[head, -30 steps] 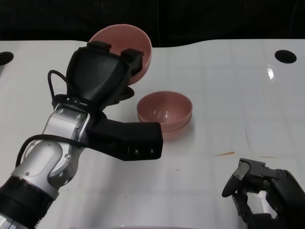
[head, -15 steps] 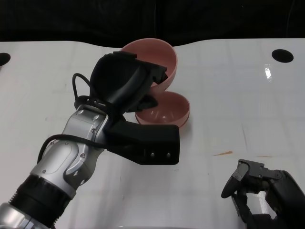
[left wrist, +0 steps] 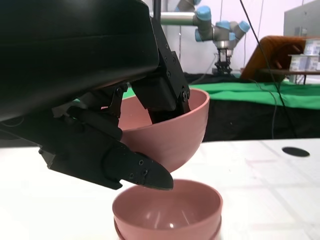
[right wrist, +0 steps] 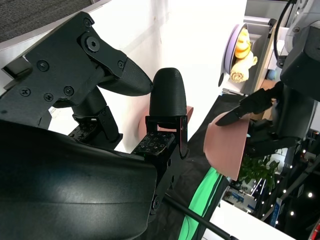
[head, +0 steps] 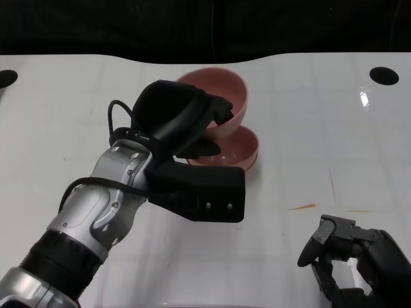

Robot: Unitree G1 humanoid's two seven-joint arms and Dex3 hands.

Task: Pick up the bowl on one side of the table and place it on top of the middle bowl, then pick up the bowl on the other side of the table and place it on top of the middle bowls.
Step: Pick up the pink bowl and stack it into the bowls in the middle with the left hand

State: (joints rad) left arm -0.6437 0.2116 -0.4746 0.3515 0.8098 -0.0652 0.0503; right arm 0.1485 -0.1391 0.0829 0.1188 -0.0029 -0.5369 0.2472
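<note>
Now the left hand holds a pink bowl in the air, fingers hooked over its rim and reaching inside while the thumb presses the outer wall. That bowl is tilted, its mouth turned partly toward the far edge of the white table, and it hangs just above the middle stack. The left wrist view shows a clear gap between the lifted bowl's underside and the stack below it, so the 2 are apart, not touching. The stack sits near the table's centre; in the left wrist view a second rim shows just under the upper bowl's rim, so it looks like 2 pink bowls nested, both upright. The left hand's thumb reaches down almost to the stack's rim.

Low at the near right of the table, the right hand rests with its fingers closed together, gripping nothing. The right wrist view confirms this: its fingers are closed, and beyond them the lifted bowl appears in the left hand's grasp. A small orange-brown streak marks the table ahead of the right hand, and a black hole sits near the far right edge.
</note>
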